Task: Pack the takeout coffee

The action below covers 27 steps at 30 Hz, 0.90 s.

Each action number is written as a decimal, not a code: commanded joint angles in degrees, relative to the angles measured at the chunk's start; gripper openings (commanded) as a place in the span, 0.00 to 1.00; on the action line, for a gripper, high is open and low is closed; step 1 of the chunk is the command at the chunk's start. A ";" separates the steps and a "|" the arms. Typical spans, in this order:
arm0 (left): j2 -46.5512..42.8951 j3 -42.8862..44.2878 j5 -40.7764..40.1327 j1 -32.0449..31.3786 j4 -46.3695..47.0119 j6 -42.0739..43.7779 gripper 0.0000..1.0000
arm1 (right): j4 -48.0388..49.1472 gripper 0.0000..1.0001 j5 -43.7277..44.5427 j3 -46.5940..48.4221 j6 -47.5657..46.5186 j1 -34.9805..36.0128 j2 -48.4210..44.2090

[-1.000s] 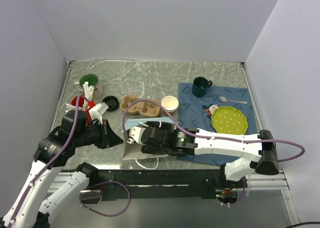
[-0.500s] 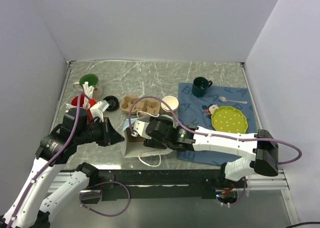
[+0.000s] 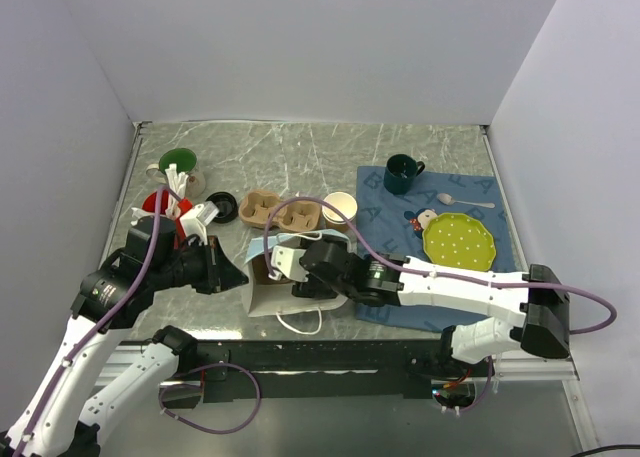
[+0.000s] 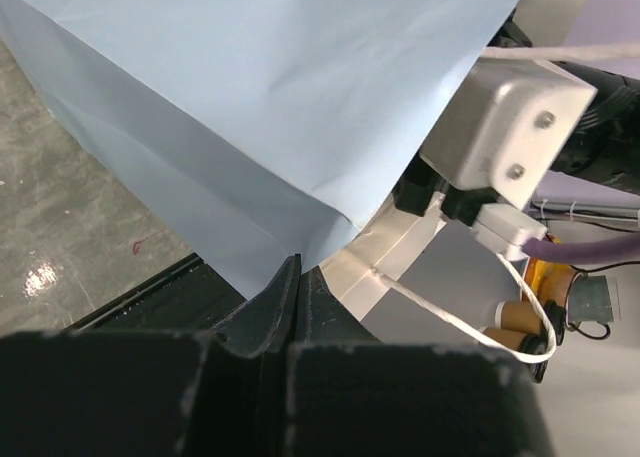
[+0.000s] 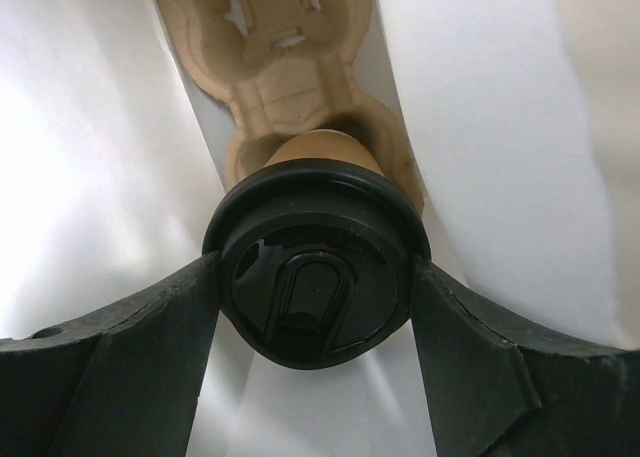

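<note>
In the right wrist view the takeout coffee's black lid (image 5: 315,282) faces the camera, with its tan cup (image 5: 320,147) behind. My right gripper (image 5: 315,277) is shut on the takeout coffee, with one finger (image 5: 130,367) pressed on each side of the lid. The cup is inside the paper bag (image 3: 285,295), with its lower end at the near cell of a cardboard cup carrier (image 5: 290,67). My left gripper (image 4: 295,267) is shut on the edge of the pale blue bag (image 4: 250,107). It holds the mouth open at the left (image 3: 240,275).
A second cardboard carrier (image 3: 280,213), an open paper cup (image 3: 340,207) and a loose black lid (image 3: 222,205) lie behind the bag. A red cup (image 3: 158,205) stands at the left. A green mug (image 3: 401,173), a spoon (image 3: 465,201) and a green plate (image 3: 458,241) rest on a blue cloth (image 3: 380,192).
The bag's mouth has lifted and widened. My right gripper has moved down and right at that mouth with the cup. The left arm has hardly moved.
</note>
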 commanded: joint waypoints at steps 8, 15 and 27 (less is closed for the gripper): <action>1.81 2.51 -1.91 0.03 -2.75 2.34 0.01 | 5.52 0.44 -0.59 -4.66 -8.96 2.62 -7.03; 1.02 1.54 -0.95 0.03 -2.40 3.31 0.01 | 4.72 0.44 2.04 -3.34 -14.84 4.38 -4.22; 0.67 1.72 -0.15 0.03 -2.84 3.57 0.01 | 5.51 0.45 1.34 -2.38 -15.56 4.65 1.23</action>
